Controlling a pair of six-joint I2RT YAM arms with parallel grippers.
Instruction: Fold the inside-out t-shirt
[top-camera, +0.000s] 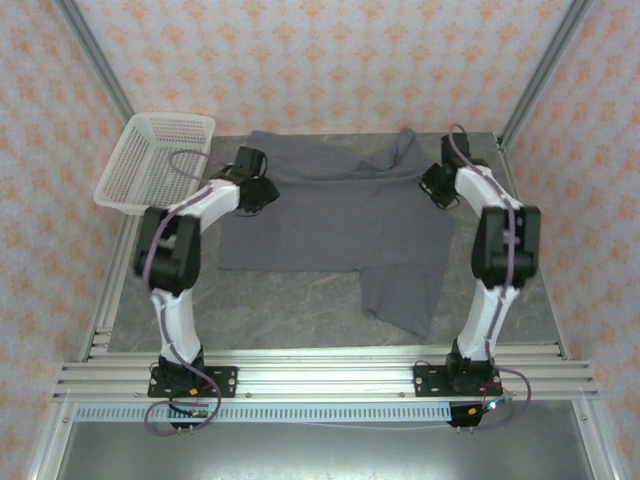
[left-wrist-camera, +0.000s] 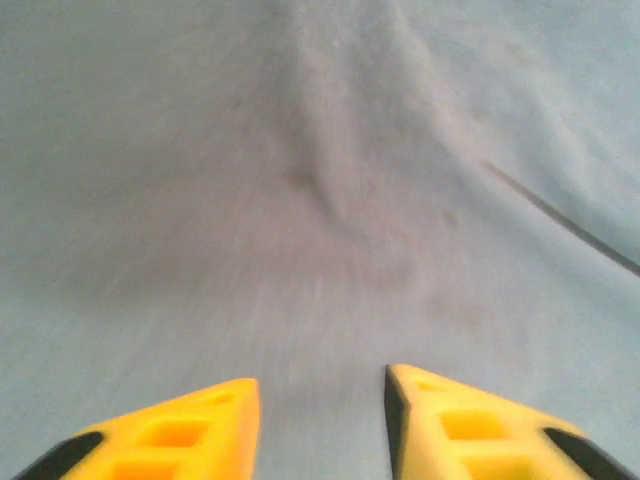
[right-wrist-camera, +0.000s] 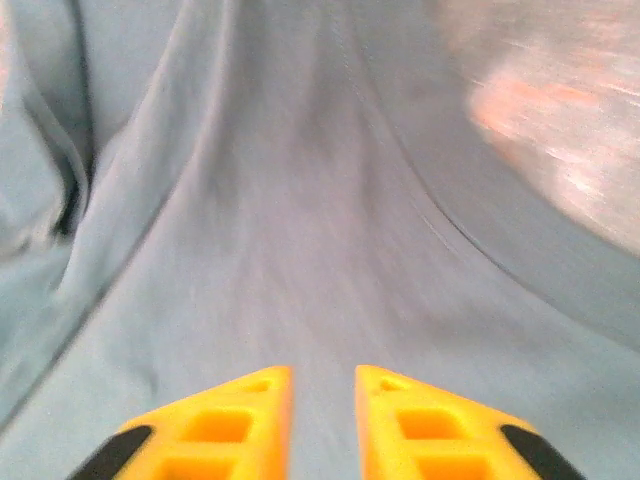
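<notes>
The inside-out t-shirt (top-camera: 330, 220) lay spread flat on the surface (top-camera: 290, 310), its upper part reaching toward the far edge; one grey flap ran out from its lower right toward the near edge, between the two arms. The left tool (top-camera: 258, 188) sat low at the shirt's left side, toward the far left corner; the right tool (top-camera: 436, 186) sat low at the shirt's right side, near the far right corner. A white mesh basket (top-camera: 120, 185) stood at the far left corner, overhanging the left edge, just beside the left arm and apart from the cloth.

In the left wrist view the yellow fingers (left-wrist-camera: 190, 430) stood well apart, so that tool was open, with blurred grey cloth below and ahead and a soft ridge running away from the gap. In the right wrist view the yellow fingers (right-wrist-camera: 230, 420) stood a little apart, open by a narrow gap; grey cloth lay beneath, creased in long folds on the left.
</notes>
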